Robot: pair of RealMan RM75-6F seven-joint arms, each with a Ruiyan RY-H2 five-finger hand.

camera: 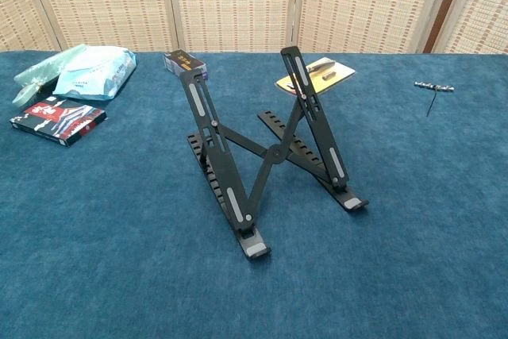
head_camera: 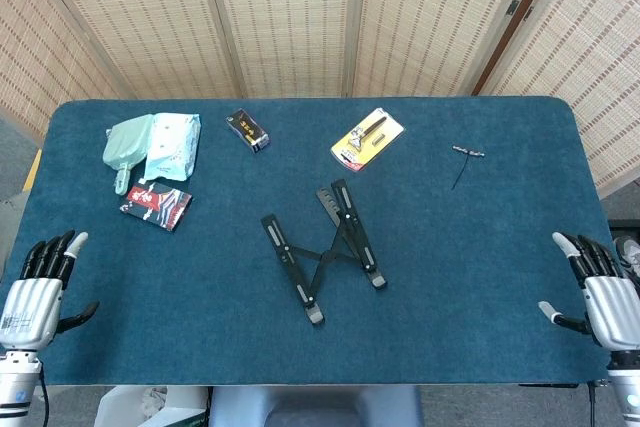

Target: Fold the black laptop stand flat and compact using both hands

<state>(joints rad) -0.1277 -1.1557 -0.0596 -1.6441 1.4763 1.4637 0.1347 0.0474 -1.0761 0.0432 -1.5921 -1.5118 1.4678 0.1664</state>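
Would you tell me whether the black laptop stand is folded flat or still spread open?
Spread open: the laptop stand has raised arms and crossed, splayed braces.

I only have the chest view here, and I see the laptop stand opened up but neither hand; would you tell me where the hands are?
Observer: In the head view the left hand sits at the table's near left edge, fingers apart, holding nothing.
Operator: Thank you. And the right one?
Observer: The right hand is at the near right edge, also open and empty, well apart from the laptop stand.
Operator: Is the stand centred between them?
Observer: Roughly, yes; from above it lies near the middle of the table, its two rails angled away from the robot and toward its left.
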